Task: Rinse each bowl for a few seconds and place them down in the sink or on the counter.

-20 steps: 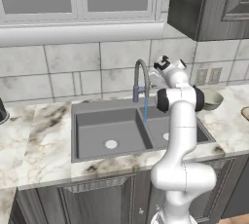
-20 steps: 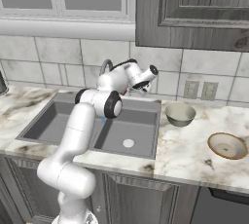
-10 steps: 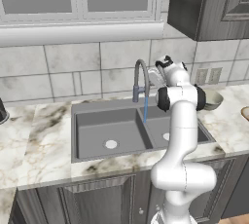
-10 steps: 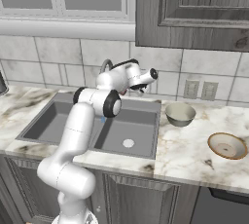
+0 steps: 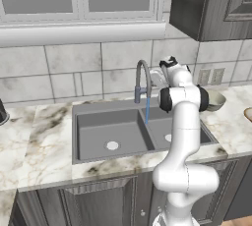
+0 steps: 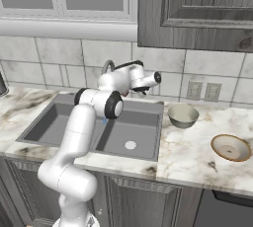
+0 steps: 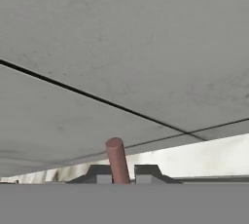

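My hand (image 7: 123, 173) was closed on the faucet's little reddish handle (image 7: 116, 159), up by the tiled wall behind the sink (image 5: 110, 127). Water (image 5: 147, 109) ran from the faucet (image 5: 141, 80) down into the sink. One bowl (image 6: 183, 115) sat on the counter (image 6: 195, 147) just right of the sink, and another bowl (image 6: 231, 147) sat farther right.

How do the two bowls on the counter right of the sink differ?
The nearer bowl sits toward the counter's front edge; the farther bowl sits back, close beside the sink. The nearer bowl looks wider and shallower with a brownish inside; the farther bowl looks deeper and plain grey-beige. Both stand upright on the counter.
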